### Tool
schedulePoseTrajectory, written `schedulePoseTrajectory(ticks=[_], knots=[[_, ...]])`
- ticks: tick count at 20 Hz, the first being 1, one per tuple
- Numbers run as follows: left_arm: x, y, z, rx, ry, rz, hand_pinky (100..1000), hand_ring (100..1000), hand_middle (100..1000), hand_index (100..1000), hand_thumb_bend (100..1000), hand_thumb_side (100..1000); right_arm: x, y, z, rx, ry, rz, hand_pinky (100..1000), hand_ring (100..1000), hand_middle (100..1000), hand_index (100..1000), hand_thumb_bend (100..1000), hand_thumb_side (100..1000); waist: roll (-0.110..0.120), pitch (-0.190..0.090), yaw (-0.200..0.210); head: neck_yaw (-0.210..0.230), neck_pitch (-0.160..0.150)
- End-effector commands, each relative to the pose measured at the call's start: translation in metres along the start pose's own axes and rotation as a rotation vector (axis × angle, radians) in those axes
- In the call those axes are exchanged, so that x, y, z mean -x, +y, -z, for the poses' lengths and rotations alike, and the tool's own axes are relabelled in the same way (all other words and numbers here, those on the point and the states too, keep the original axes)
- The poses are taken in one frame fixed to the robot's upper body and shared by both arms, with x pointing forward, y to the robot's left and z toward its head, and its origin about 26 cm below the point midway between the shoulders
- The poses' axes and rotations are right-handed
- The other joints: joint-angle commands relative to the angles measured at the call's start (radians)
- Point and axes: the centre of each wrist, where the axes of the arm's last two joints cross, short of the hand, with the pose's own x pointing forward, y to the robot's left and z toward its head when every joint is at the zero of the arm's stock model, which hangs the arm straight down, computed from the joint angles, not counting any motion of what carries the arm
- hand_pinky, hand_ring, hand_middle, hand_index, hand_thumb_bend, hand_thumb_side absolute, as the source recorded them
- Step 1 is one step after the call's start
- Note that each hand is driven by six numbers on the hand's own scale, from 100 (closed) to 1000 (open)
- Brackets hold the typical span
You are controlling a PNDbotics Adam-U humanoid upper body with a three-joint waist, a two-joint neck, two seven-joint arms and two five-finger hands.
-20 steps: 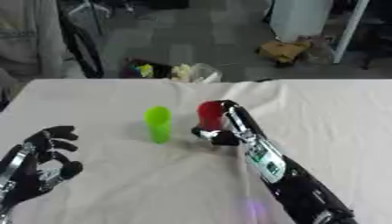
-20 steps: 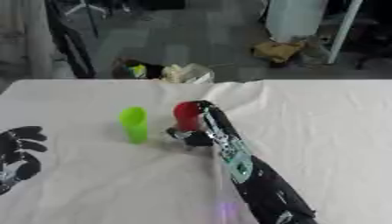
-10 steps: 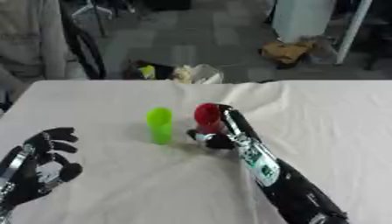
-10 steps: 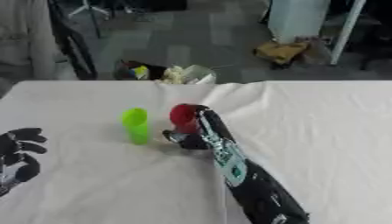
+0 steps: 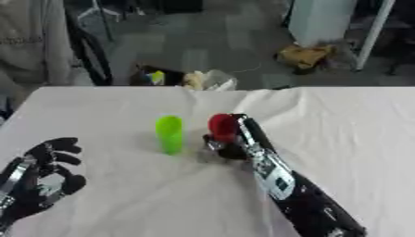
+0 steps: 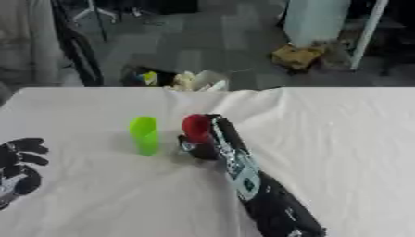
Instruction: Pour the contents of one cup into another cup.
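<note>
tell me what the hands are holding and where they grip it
The right hand is wrapped round the red cup, gripping its lower side. The left hand holds nothing, resting open at the lower left. The green cup stands free.

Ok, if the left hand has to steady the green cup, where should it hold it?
Take the green cup round its lower wall, coming from its left. It stands upright and narrow, and the right hand and red cup crowd its right side.

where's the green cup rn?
The green plastic cup stands upright near the middle of the white-clothed table, just left of the red cup that the right hand is at.
</note>
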Motion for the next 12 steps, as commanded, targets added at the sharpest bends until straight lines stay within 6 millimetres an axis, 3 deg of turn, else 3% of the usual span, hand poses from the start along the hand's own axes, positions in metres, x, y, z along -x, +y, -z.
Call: schedulePoseTrajectory(ticks=[1,3,7,12], knots=[[-0.007,0.0036,0.0043,-0.001,-0.024,0.012,520,653,670,824,960,613,-0.0091,-0.0089,0.0091,0.054,-0.017,0.013,540,461,488,644,258,276,0.002,-0.017,0.001,-0.003,-0.011],[-0.0067,0.0036,0.0042,-0.002,-0.023,0.011,520,653,669,825,956,616,-0.0088,-0.0092,0.0089,0.064,-0.01,0.017,478,408,476,633,205,219,0.002,-0.018,0.0,-0.003,-0.011],[-0.0062,0.0036,0.004,-0.002,-0.022,0.01,520,652,669,825,953,616,-0.0092,-0.0107,0.0089,0.076,-0.002,0.03,438,372,468,625,111,106,0.003,-0.022,-0.004,-0.002,-0.01],[-0.0051,0.0034,0.0033,-0.002,-0.017,0.006,517,649,668,825,947,616,-0.0132,-0.0165,0.0106,0.091,-0.004,0.052,433,363,467,623,100,100,0.002,-0.03,-0.013,0.0,-0.007]])
